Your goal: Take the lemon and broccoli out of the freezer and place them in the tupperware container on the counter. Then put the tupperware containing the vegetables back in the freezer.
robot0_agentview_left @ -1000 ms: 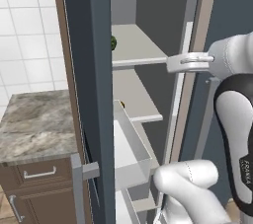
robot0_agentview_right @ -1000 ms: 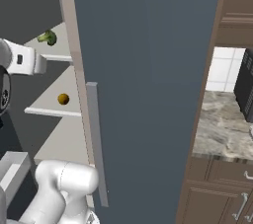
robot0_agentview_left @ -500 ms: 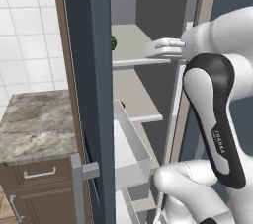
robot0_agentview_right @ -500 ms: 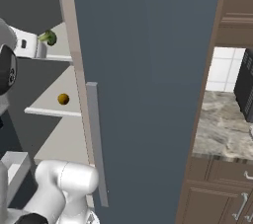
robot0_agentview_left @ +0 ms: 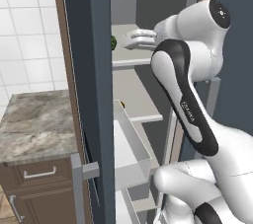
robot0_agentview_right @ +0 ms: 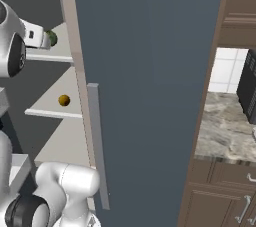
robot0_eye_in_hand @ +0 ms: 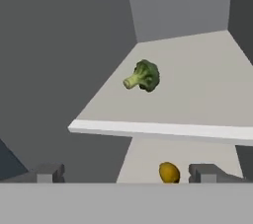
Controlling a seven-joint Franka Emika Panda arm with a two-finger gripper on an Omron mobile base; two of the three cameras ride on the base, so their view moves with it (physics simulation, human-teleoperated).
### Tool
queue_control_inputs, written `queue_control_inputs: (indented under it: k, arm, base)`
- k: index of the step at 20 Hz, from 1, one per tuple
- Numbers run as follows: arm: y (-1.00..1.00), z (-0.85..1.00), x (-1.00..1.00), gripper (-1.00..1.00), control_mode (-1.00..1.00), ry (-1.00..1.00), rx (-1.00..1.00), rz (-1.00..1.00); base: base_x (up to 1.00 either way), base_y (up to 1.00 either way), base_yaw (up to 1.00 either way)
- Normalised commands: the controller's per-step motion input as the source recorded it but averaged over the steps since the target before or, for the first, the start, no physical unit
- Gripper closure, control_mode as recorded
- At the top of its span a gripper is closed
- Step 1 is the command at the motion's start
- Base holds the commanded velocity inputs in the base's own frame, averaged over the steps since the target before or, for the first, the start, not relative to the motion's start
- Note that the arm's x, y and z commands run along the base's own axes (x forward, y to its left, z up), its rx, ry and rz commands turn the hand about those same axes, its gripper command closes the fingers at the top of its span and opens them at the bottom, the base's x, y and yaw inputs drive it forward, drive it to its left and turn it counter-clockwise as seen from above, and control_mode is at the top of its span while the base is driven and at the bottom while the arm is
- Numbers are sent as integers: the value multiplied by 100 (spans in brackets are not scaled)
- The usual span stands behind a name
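Swung in from the 3 o'clock side over the last sec: gripper now up at the upper shelf of the freezer, jaws spread wide, nothing pinched. Means broccoli grab looks next; task barely begun.

Left base view: broccoli just a dark sliver at the door edge, counter at 8 o'clock.

Right base view: lemon plain on lower shelf, 6 o'clock of broccoli.

Hand view: broccoli lying free at 12 o'clock, stem toward 9; lemon at 6 o'clock below the shelf lip.
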Motion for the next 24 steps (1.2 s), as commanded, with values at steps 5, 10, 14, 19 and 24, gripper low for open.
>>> queue_control_inputs:
  k: [5,10,14,19,24]
  arm:
    - [28,-2,69,-100,-100,6,-1,0]
    - [19,-9,54,-100,-100,7,-5,0]
    - [16,-17,49,-100,-100,9,-5,0]
    - [12,-17,47,-100,-100,6,-4,0]
    - [10,-9,30,-100,-100,0,-1,0]
  base:
    - [0,0,0]
    - [0,0,0]
    - [0,0,0]
    - [0,0,0]
    - [0,0,0]
